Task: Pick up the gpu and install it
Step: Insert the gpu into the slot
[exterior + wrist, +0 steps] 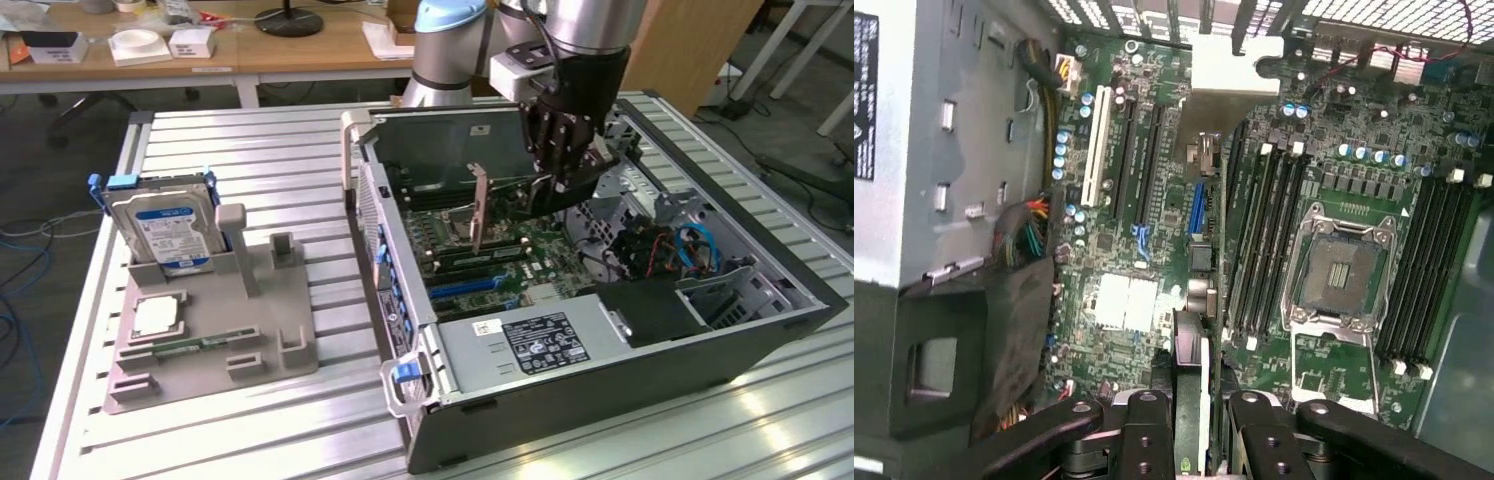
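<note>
Gripper (pixel 554 185) clamps the gpu (pixel 497 195) on edge above the motherboard (pixel 514 255), bracket end pointing sideways.

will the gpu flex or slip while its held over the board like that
Probably stiff: the gpu hangs on edge, unsagging, in the gripper. Thin, so likely light. Clamped at one end only, it might pivot if nudged against the motherboard.

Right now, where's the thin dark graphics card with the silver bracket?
In the exterior view, it stands on edge inside the open computer case, over the motherboard, held in the gripper.
</note>
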